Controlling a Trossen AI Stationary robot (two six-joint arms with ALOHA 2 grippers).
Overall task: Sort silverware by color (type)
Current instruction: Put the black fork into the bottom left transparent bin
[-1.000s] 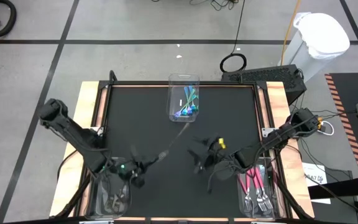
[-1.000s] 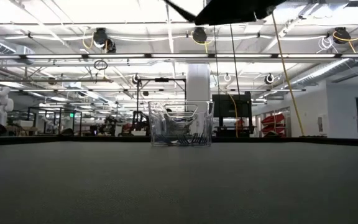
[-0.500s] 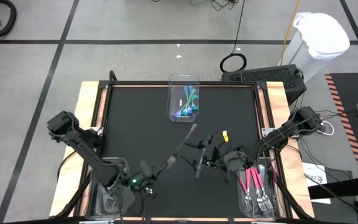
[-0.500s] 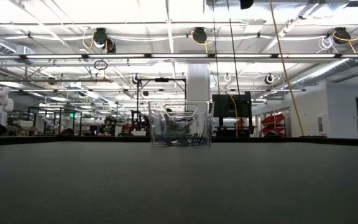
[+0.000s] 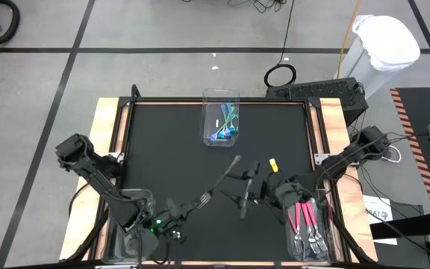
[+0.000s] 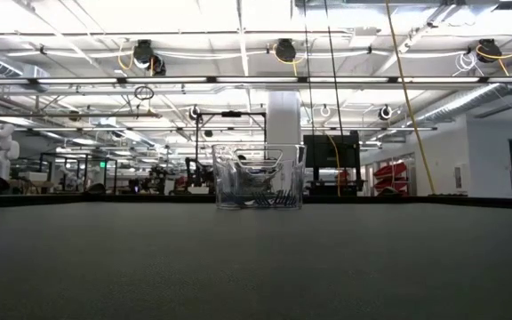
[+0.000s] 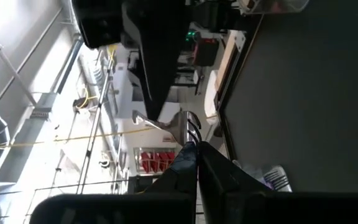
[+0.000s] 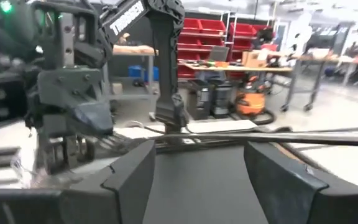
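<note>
Tightly closed, the left gripper (image 5: 179, 217) fingers (image 7: 213, 171) are clamped on a silver fork (image 5: 219, 179), held slanted above the black bench (image 5: 163, 142). Beside its far end, the right gripper (image 5: 243, 193) fingers (image 8: 135, 174) are spread wide, holding nothing. Pink forks (image 5: 304, 217) lie in the right bin (image 5: 291, 246); blue ones (image 5: 226, 127) lie in the far bin (image 5: 209, 138).

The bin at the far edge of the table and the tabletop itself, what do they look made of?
The clear rectangular bin looks like glossy transparent plastic: the teal-handled utensils show through its walls. The black tabletop looks like a matte mat, without glare; its exact material is unclear.
</note>
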